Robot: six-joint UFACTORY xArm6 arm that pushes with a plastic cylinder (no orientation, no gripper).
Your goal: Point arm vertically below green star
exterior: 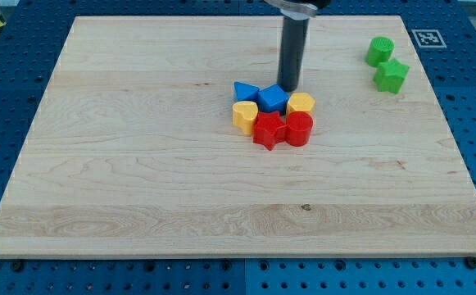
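Note:
The green star (392,75) lies near the view's top right of the wooden board (139,164), just below a green round block (379,51). My tip (291,88) comes down from the view's top centre and stands right behind the blue cube (273,99), at the top of a block cluster. The tip is far to the left of the green star and slightly lower in the view.
The cluster in the board's middle holds a blue triangular block (244,91), a yellow heart-like block (244,116), a yellow hexagonal block (301,104), a red star (268,131) and a red round block (298,129). A fiducial tag (428,38) sits at the top right corner.

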